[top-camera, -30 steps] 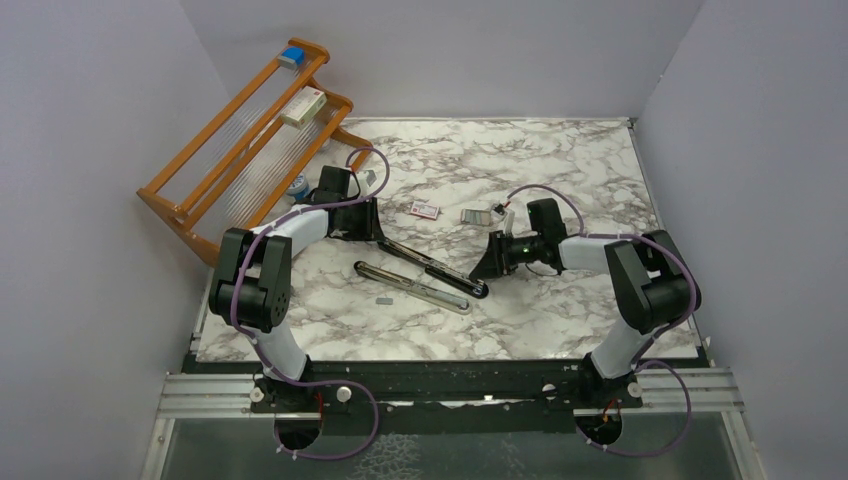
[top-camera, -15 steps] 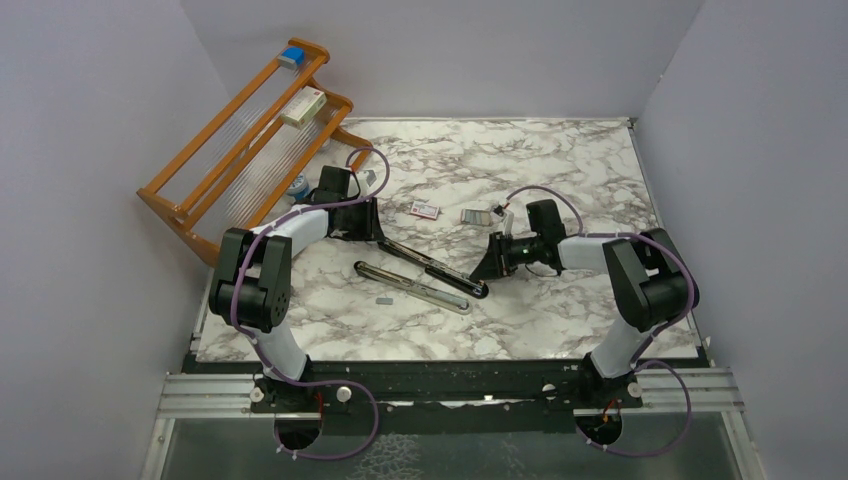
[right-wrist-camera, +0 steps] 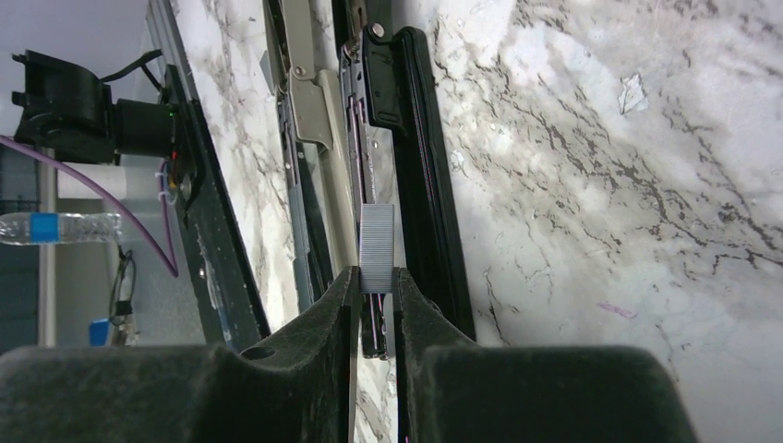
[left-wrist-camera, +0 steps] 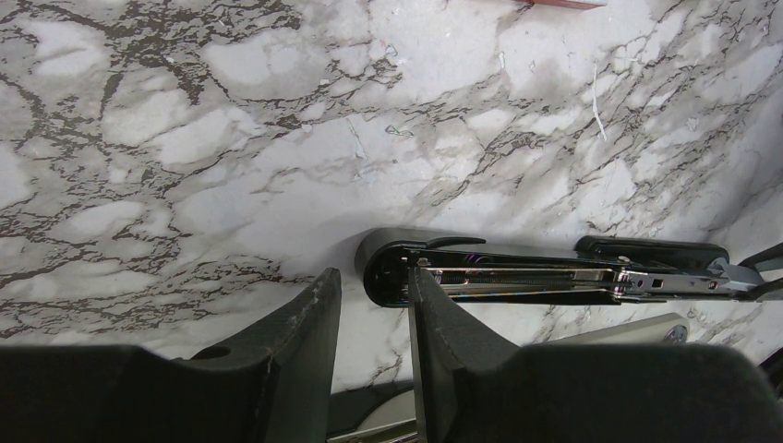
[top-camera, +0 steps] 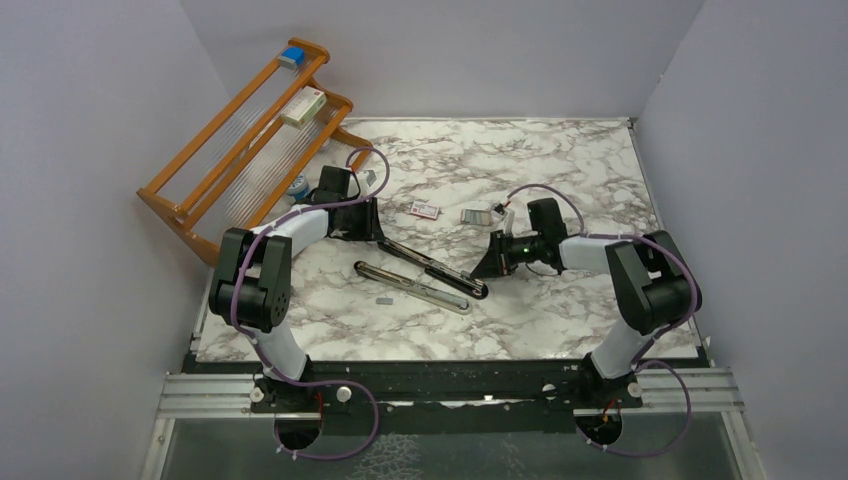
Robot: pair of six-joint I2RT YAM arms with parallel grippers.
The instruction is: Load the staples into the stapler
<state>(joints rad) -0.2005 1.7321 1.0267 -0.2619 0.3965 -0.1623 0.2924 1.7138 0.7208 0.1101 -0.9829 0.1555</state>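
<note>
The black stapler (top-camera: 432, 267) lies open on the marble table, its shiny inner rail (left-wrist-camera: 517, 277) facing up. My left gripper (top-camera: 366, 227) sits at its rear end. The fingers stand apart (left-wrist-camera: 369, 277): the right finger overlaps the stapler's rounded end (left-wrist-camera: 386, 269), and marble shows between that end and the left finger. My right gripper (top-camera: 489, 266) is at the stapler's front end, shut (right-wrist-camera: 374, 275) on a ribbed grey strip of staples (right-wrist-camera: 377, 242) held over the rail (right-wrist-camera: 356, 138). Another short strip of staples (top-camera: 383, 297) lies loose on the table.
A light grey stapler-like tool (top-camera: 415, 287) lies alongside the stapler. A red-and-white packet (top-camera: 425, 209) and a grey tray (top-camera: 474, 215) sit behind them. A wooden rack (top-camera: 195, 165) at back left holds a white-and-red box (top-camera: 303, 107) and a blue item (top-camera: 291, 57).
My right gripper's fingers have closed in on the staple strip, and the gripper has stayed in place at the stapler's front end. The left arm and the stapler have not moved.
</note>
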